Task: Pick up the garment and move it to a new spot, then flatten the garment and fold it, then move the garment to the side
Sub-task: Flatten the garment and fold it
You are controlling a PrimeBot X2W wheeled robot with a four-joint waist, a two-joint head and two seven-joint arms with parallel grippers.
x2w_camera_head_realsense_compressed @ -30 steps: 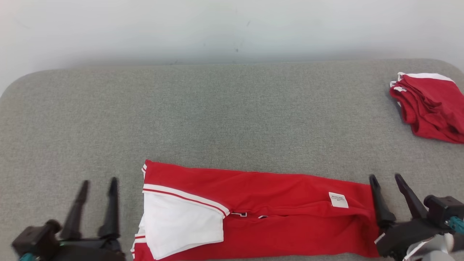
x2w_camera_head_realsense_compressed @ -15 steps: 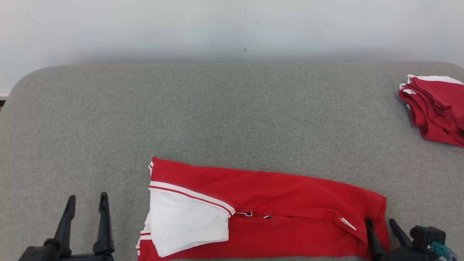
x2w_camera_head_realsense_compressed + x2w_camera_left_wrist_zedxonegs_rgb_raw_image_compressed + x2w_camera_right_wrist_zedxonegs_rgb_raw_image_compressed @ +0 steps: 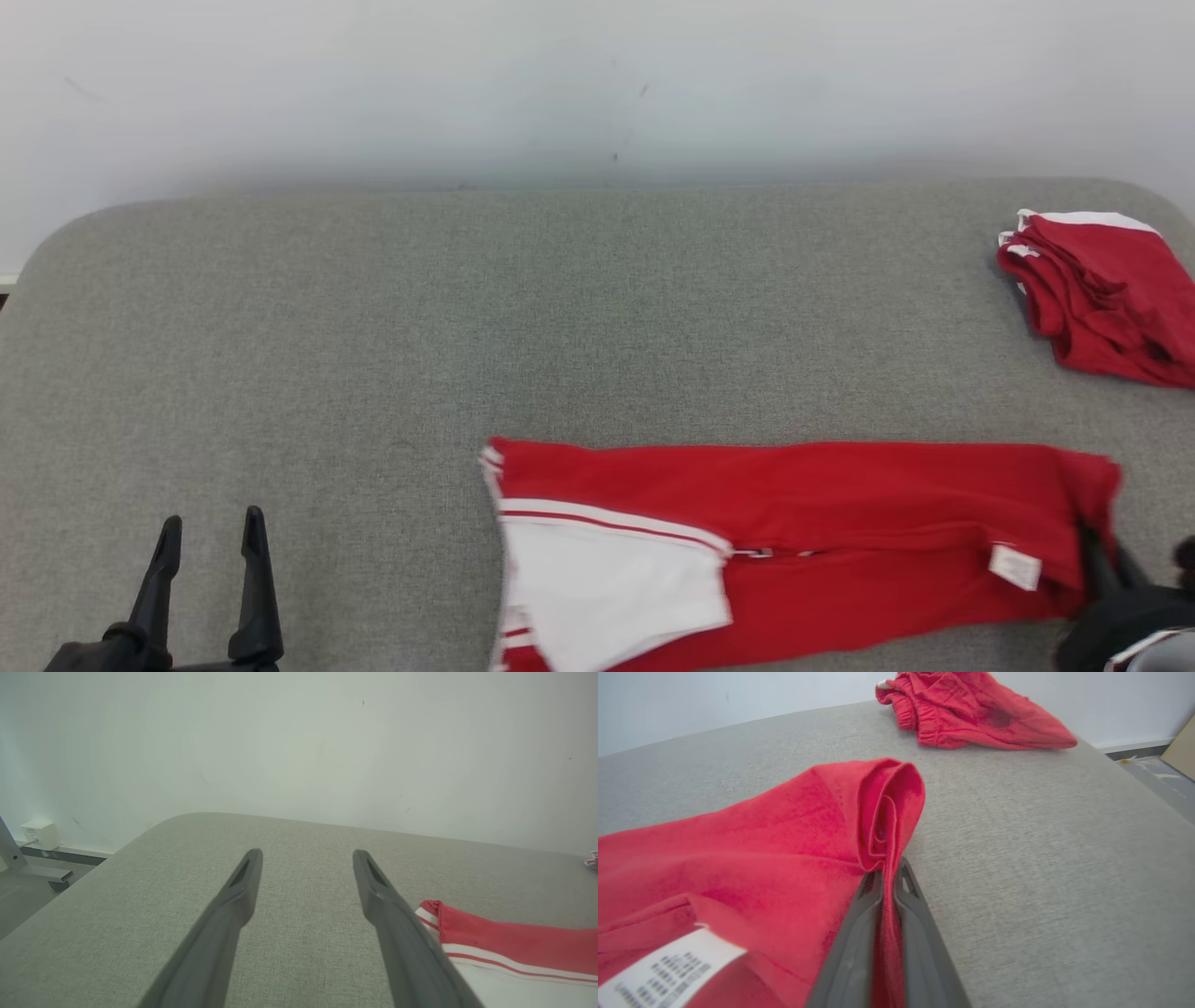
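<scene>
Currently: right gripper clamping garment's right end

Folded red-and-white garment (image 3: 794,523) is lying along the near side of the grey padded table (image 3: 373,327), right of centre, with its white panel at the left end. Right gripper (image 3: 888,877) is pinching the garment's bunched right edge, fingers together on the cloth, which is curling up into a roll there. Left gripper (image 3: 212,519) is hovering at near left, fingers apart, well apart from the garment. Red pile (image 3: 1102,299) is sitting at the far right edge. Table surface is stretching wide behind the garment and to its left.
</scene>
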